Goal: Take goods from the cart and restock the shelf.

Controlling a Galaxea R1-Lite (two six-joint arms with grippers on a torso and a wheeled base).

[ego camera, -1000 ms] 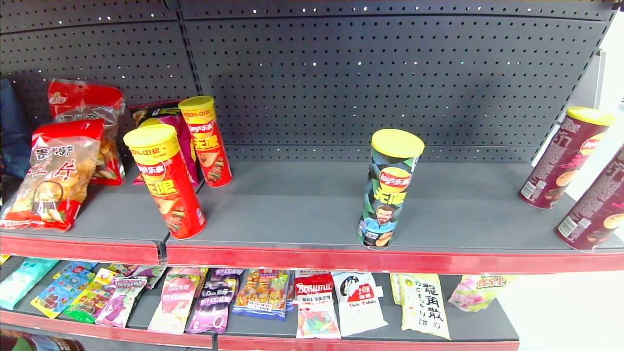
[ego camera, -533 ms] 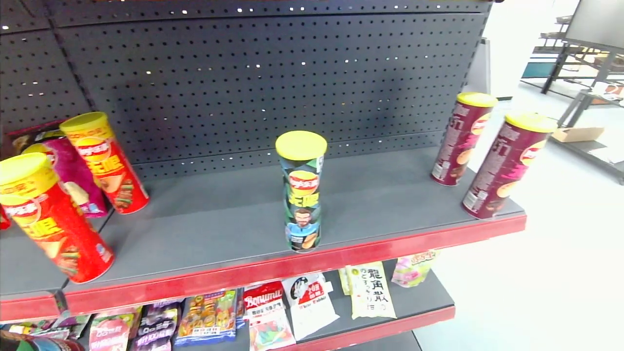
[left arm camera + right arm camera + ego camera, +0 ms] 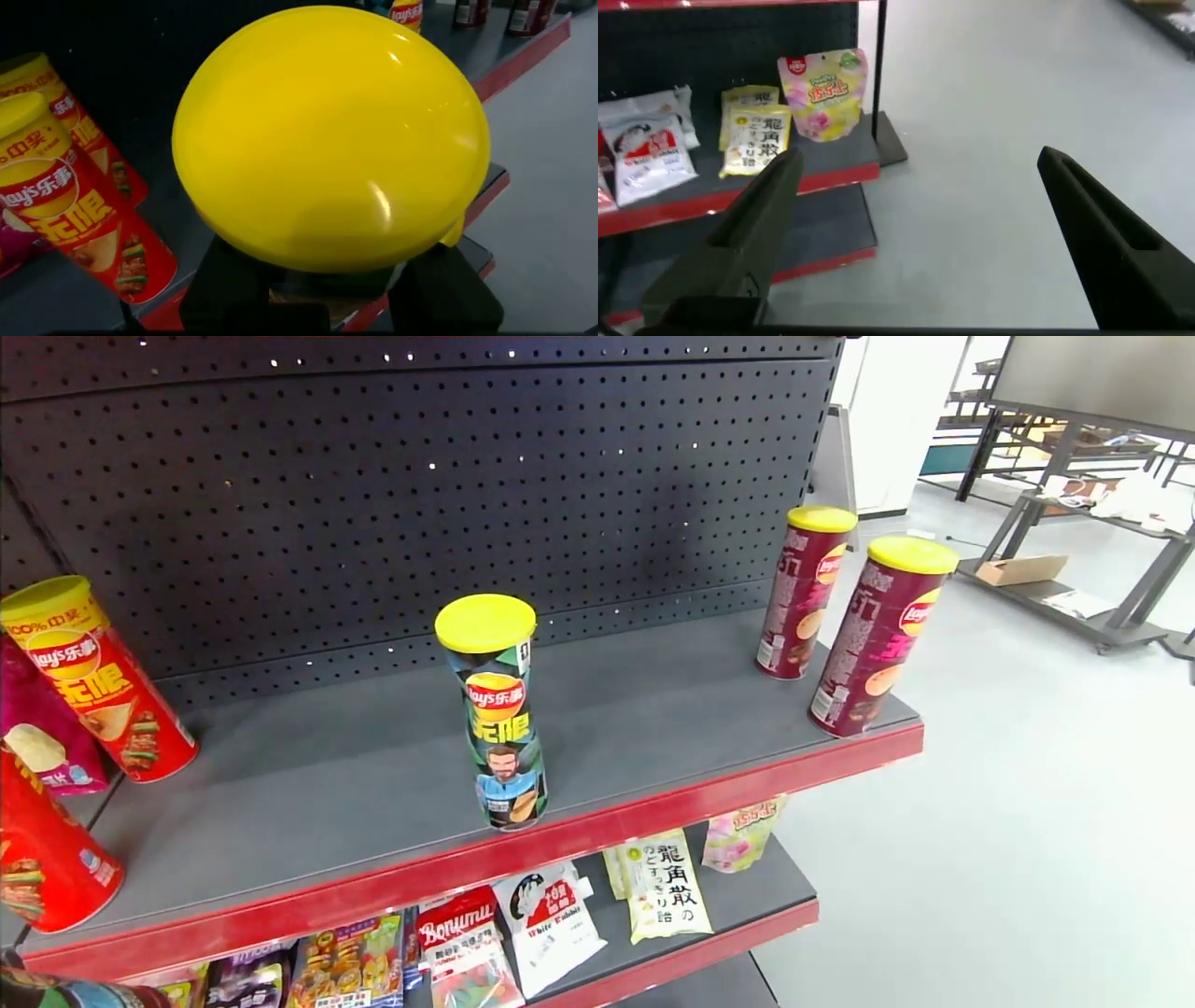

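Yellow-lidded chip can sits pinched in left gripper by the shelf, right gripper spread wide over floor.

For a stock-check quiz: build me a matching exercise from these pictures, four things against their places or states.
1. green can
2. front maroon can
3. white bag
4. right gripper

a. lower shelf
b. open, empty
c. upper shelf, right front corner
d. upper shelf, front edge, middle

Pairs: 1-d, 2-c, 3-a, 4-b
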